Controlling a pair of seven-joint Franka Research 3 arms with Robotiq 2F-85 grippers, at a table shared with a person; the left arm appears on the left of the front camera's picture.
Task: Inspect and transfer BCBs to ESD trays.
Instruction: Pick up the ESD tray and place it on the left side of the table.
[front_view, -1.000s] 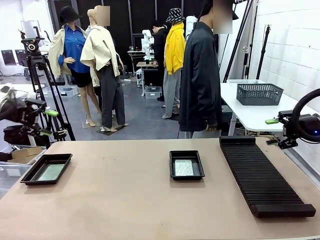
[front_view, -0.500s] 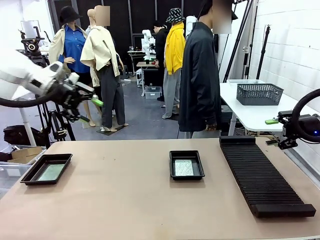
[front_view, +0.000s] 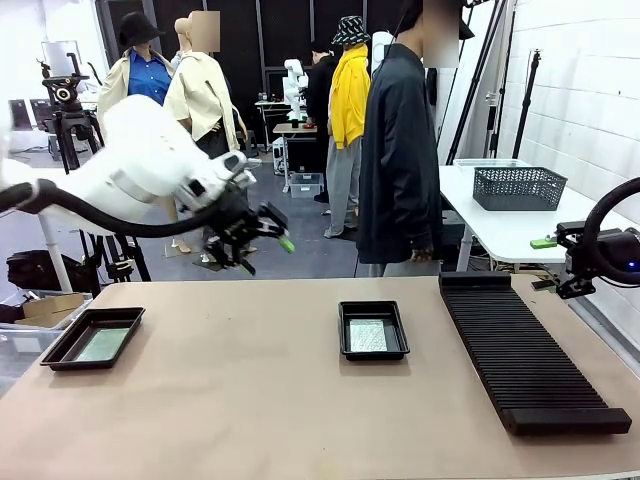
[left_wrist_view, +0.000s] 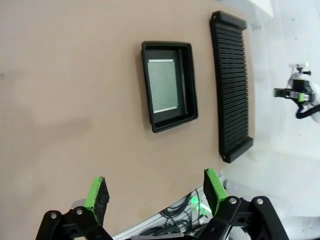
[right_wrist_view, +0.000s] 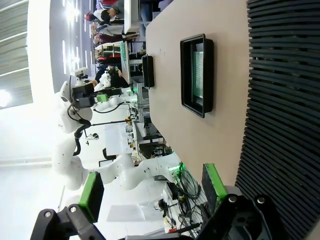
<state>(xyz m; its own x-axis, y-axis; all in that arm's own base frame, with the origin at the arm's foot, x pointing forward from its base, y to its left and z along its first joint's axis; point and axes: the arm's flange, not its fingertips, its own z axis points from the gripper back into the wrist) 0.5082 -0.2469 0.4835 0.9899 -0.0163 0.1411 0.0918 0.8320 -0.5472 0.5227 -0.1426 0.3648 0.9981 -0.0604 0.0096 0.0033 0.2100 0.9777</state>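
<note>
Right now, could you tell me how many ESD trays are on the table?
2. One ESD tray sits near the table's left edge; the other ESD tray sits near the middle, beside the black slotted rack. Each holds a BCB.

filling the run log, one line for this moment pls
left gripper: open, above table | right gripper: open, beside rack | BCBs: in ESD trays

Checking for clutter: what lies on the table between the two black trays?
Nothing: in the front view, bare tabletop separates the left tray from the middle tray.
</note>
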